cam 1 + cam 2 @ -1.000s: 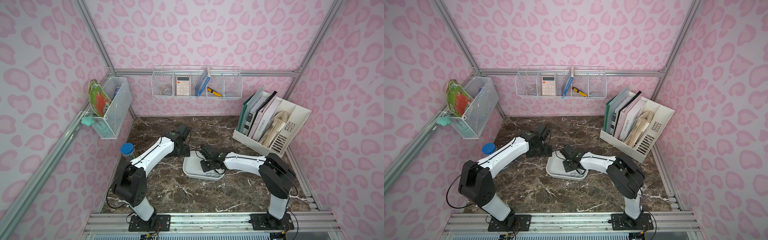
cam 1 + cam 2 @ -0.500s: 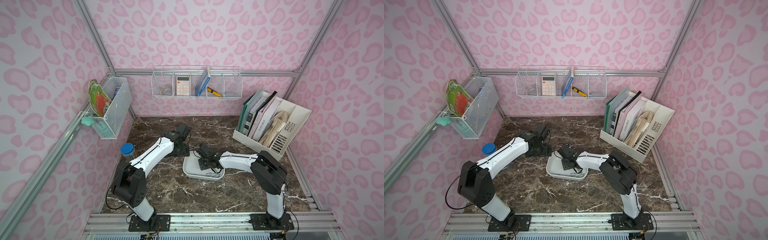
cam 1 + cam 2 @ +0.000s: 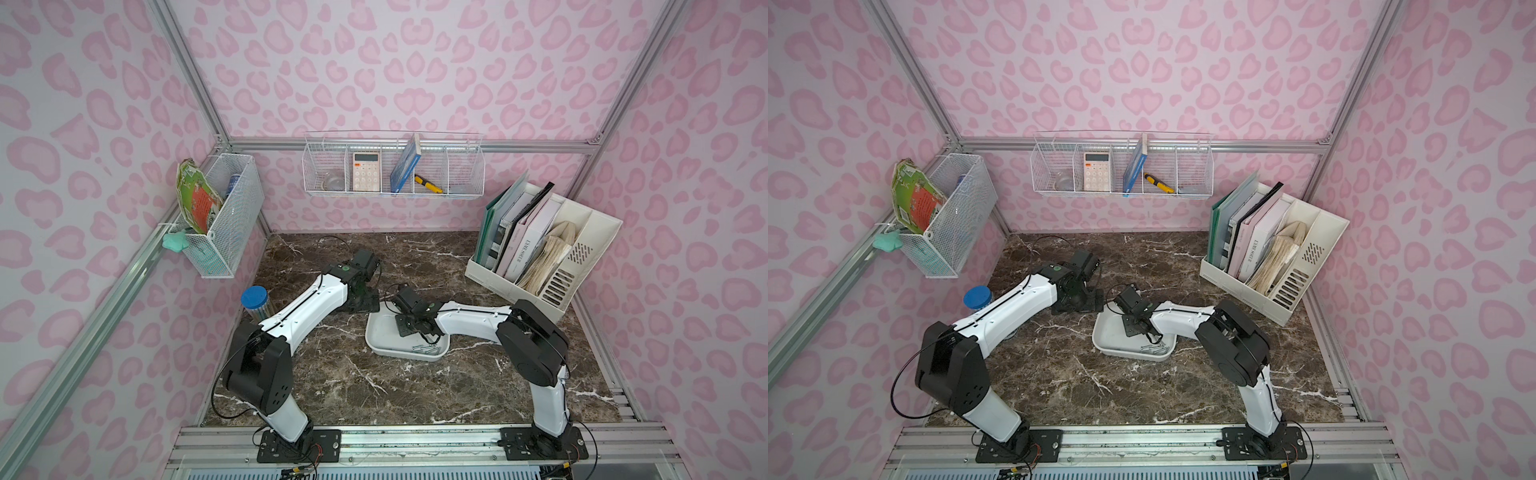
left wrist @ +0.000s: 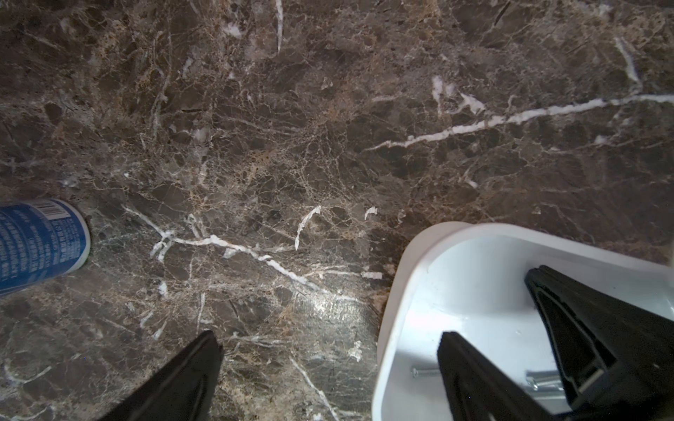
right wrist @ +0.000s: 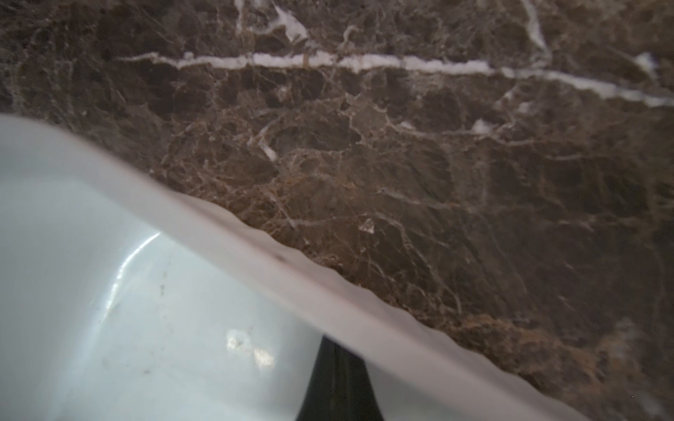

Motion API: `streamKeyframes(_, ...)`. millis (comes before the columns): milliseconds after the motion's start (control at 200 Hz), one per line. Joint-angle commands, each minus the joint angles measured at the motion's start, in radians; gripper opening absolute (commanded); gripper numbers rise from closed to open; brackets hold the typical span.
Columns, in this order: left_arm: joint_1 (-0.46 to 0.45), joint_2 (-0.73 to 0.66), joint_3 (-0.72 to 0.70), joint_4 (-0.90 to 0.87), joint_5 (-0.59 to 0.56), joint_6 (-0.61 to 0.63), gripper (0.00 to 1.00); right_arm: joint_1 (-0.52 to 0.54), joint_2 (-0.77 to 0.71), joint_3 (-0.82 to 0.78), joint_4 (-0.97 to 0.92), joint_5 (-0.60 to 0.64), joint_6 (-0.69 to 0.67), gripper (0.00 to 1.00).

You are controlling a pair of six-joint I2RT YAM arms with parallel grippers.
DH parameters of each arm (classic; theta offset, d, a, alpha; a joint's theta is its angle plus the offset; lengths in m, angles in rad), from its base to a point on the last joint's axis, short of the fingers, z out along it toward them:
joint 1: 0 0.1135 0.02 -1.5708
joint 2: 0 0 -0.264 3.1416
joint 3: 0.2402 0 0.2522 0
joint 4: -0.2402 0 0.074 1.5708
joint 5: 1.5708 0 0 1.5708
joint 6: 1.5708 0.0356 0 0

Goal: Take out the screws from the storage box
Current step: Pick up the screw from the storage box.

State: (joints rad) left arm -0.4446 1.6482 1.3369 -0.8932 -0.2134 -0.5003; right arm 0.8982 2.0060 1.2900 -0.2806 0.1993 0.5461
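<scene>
The storage box (image 3: 376,332) (image 3: 1102,334), a shallow white tray, lies mid-table in both top views. Several thin silver screws (image 3: 424,349) (image 3: 1152,348) are bunched at its near right corner. My right gripper (image 3: 405,329) (image 3: 1133,328) reaches down inside the box, left of the screws. In the right wrist view its fingers (image 5: 337,382) are shut into one black wedge against the box's inner wall (image 5: 328,291), with nothing visible between them. My left gripper (image 3: 369,306) (image 4: 332,337) is open and hovers well above the box's far left wall (image 4: 397,310). In its wrist view two screws (image 4: 425,371) show beside its inner finger (image 4: 470,382).
A blue-capped tube (image 3: 254,297) (image 4: 40,244) stands on the dark marble table (image 3: 374,386) left of my left arm. A cream file organiser (image 3: 540,257) sits at the back right. White wire baskets hang on the left wall (image 3: 224,216) and the back wall (image 3: 392,166).
My right gripper has closed from part-open to shut and has slid a little toward the back inside the box. The left arm has not moved.
</scene>
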Motion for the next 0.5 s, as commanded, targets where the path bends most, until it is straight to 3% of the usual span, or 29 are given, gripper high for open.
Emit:
streamKeyframes(0,0.0,-0.001,-0.002,0.002,0.008,0.002,0.98,-0.012,-0.013,-0.006,-0.082,0.022,-0.03,0.02)
streamKeyframes(305,0.0,0.004,-0.002,0.004,0.02,0.009,0.97,-0.041,-0.045,-0.009,-0.064,-0.024,-0.087,0.02)
streamKeyframes(495,0.001,0.007,0.0,0.002,0.021,0.008,0.97,-0.044,-0.037,-0.019,-0.061,-0.067,-0.119,0.08)
